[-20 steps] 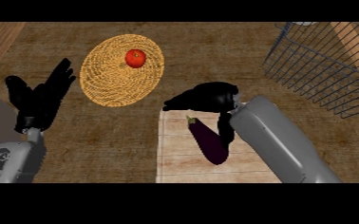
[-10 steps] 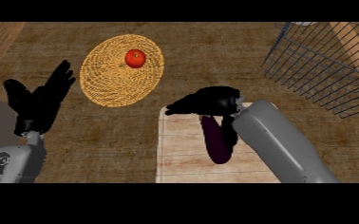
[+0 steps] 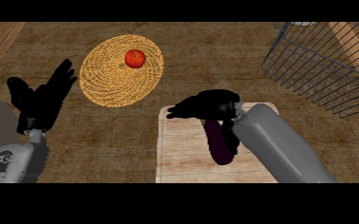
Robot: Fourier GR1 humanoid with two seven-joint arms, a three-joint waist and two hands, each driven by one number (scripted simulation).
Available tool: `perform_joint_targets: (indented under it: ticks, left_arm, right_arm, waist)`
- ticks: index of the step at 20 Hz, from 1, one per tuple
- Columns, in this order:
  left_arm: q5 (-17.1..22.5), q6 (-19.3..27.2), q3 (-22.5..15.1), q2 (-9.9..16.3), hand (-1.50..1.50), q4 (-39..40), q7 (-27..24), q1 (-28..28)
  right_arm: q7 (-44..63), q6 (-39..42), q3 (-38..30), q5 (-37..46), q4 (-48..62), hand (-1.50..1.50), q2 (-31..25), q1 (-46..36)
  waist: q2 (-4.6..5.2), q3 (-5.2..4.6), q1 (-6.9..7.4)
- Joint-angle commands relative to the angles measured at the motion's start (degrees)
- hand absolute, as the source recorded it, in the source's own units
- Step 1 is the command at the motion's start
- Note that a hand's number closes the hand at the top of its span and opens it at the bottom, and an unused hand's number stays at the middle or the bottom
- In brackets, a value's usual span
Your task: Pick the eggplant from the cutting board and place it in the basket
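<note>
The counter (image 3: 210, 52) is seen from above, and the wire basket (image 3: 308, 71) stands on it up and to the right of the right robot hand (image 3: 210, 107), well apart from it. The cutting board (image 3: 182, 156) lies just under and below this robot hand, and the eggplant (image 3: 221, 144) is on the board, lying lengthwise, with its upper end covered by the robot hand and its lower end free beside the grey forearm (image 3: 280, 147). A woven mat (image 3: 116, 83) with a red tomato (image 3: 135, 58) on it is found up and to the left. It is judged that the eggplant could slip out when it is lifted, because only its upper end would be taken and the long body would hang down and swing. It is also judged that the hanging end could be caught on the wire rim of the basket if it is not raised enough on the way. The fingers of the right robot hand are still stretched out to the left over the top of the eggplant, so it is not yet closed on it; how far the fingers will go around cannot be told. The left robot hand (image 3: 42, 99) is resting far to the left, open, fingers up, and nothing is held by it.
</note>
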Motion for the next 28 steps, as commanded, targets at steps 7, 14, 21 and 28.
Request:
perform_joint_targets:
  ticks: [7, 14, 21, 28]
  left_arm:
    - [-0.5, -1.1, 1.4, 0.1, 0.0, -2.9, 2.6, 0.4]
    - [-1.7, -2.1, 1.1, -1.6, 0.0, -1.6, -0.2, 1.0]
    - [-2.1, -2.0, 1.3, -2.6, 0.0, -1.6, -0.3, 1.6]
    - [-1.1, -0.6, 4.9, -0.2, 0.0, -0.4, 1.3, 2.2]
  right_arm:
    - [-7.7, -2.1, 6.8, 7.9, -1.6, 1.5, -1.8, 2.0]
    - [-10.2, -7.4, 6.3, 10.5, 5.9, 1.5, 1.2, 1.7]
    - [2.3, -7.7, 2.6, 10.6, 4.3, 1.5, 5.8, 4.7]
    - [33.8, -20.6, -16.9, 8.3, 0.1, 1.5, 11.7, 13.0]
  waist:
    - [0.11, 0.17, 0.04]
    - [0.3, 0.18, 0.43]
    - [0.26, 0.16, 0.29]
    - [-1.23, 0.19, -5.72]
